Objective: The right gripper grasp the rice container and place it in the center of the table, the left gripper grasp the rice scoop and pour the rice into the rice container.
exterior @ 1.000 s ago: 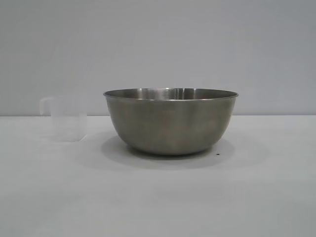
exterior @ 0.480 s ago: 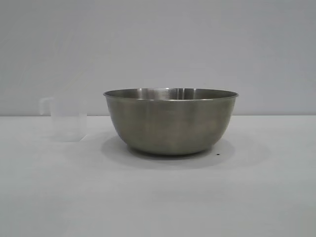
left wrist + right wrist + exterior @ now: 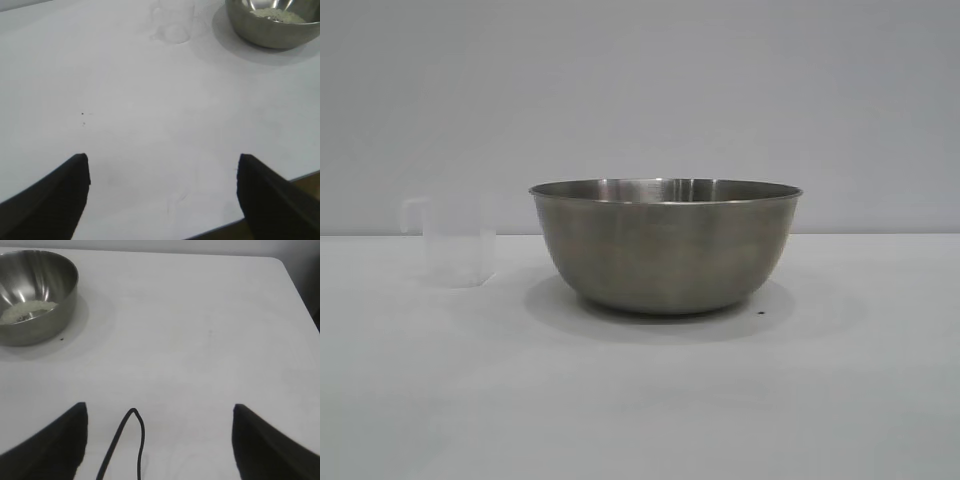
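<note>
The rice container (image 3: 665, 245), a large steel bowl, stands upright in the middle of the white table (image 3: 640, 400). A thin layer of rice (image 3: 26, 310) lies inside it, also seen as rice (image 3: 277, 15) from the left wrist. The rice scoop (image 3: 455, 242), a small clear cup, stands upright to the bowl's left; the scoop (image 3: 172, 22) looks empty. My left gripper (image 3: 162, 167) hovers open over bare table, well away from both. My right gripper (image 3: 160, 415) is open too, far from the bowl (image 3: 35, 295), holding nothing. Neither arm shows in the exterior view.
A black cable loop (image 3: 131, 440) hangs between the right fingers. The table's edge (image 3: 270, 187) runs close to the left gripper, and a rounded table corner (image 3: 280, 262) lies beyond the right one. A tiny dark speck (image 3: 761, 312) sits by the bowl.
</note>
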Controlling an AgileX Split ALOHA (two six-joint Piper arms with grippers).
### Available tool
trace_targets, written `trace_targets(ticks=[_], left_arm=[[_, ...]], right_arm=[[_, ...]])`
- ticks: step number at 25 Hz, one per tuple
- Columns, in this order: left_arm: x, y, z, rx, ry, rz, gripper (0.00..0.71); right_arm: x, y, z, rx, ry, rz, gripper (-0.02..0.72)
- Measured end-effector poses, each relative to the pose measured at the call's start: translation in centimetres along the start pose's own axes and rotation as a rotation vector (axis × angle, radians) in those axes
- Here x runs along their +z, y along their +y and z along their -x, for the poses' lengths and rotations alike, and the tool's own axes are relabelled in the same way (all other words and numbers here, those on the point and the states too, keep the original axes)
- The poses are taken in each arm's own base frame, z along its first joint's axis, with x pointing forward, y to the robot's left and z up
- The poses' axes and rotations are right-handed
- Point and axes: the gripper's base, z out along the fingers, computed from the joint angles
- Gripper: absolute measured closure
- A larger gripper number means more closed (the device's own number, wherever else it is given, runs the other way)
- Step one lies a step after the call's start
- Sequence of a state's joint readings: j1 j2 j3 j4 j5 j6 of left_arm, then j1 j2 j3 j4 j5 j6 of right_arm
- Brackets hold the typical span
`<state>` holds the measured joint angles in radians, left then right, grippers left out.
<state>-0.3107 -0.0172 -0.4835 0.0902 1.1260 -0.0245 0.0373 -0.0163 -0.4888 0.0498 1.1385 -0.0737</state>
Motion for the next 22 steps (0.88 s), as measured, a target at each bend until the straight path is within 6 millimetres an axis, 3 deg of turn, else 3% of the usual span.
trace_targets(ticks=[8,16,22], left_arm=[[-0.02,0.00,0.01,-0.010,0.000,0.021,0.176],[-0.15,-0.20,-0.06,-0.122,0.012,0.208,0.176],[-0.17,-0.22,-0.07,-0.140,0.013,0.241,0.176]], right_arm=[[0.00,0.00,0.00,0.000,0.000,0.000,0.153],[0.00,0.00,0.00,0.000,0.000,0.000,0.153],[0.00,0.00,0.00,0.001,0.000,0.000,0.153]])
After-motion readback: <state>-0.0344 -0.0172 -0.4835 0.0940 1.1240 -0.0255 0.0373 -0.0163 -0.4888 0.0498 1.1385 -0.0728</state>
